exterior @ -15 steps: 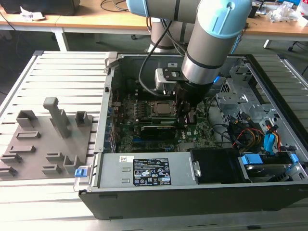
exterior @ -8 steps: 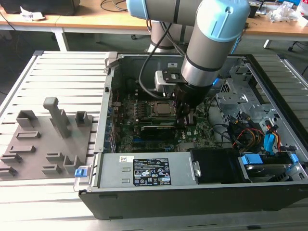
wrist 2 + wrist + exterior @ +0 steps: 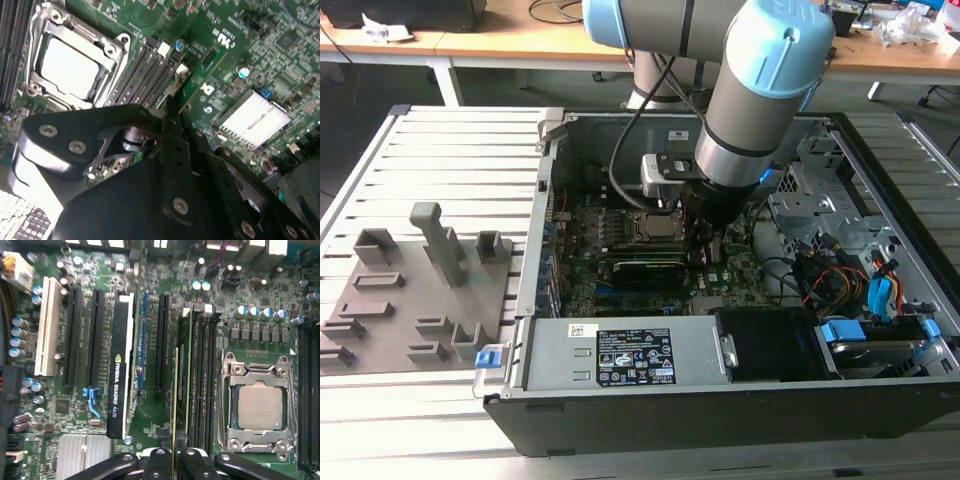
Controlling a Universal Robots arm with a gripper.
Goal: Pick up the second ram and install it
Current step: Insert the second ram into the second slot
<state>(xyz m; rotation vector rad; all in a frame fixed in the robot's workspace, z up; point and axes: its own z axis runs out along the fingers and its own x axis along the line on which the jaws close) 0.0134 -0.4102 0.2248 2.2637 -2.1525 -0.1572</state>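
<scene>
The pincer (image 3: 174,456) is clamped on the ram (image 3: 176,390), a thin green stick held edge-on over the board (image 3: 150,270). The ram sits just beside the memory slots (image 3: 200,380), between the black card (image 3: 120,365) and the CPU (image 3: 259,406) (whether it touches a slot is unclear). In the second wrist view the pincer (image 3: 172,117) reaches toward the slots (image 3: 150,70) beside the CPU (image 3: 70,67). In the exterior view the arm (image 3: 750,110) reaches down into the open case (image 3: 700,400), which rests on the counter (image 3: 460,160).
</scene>
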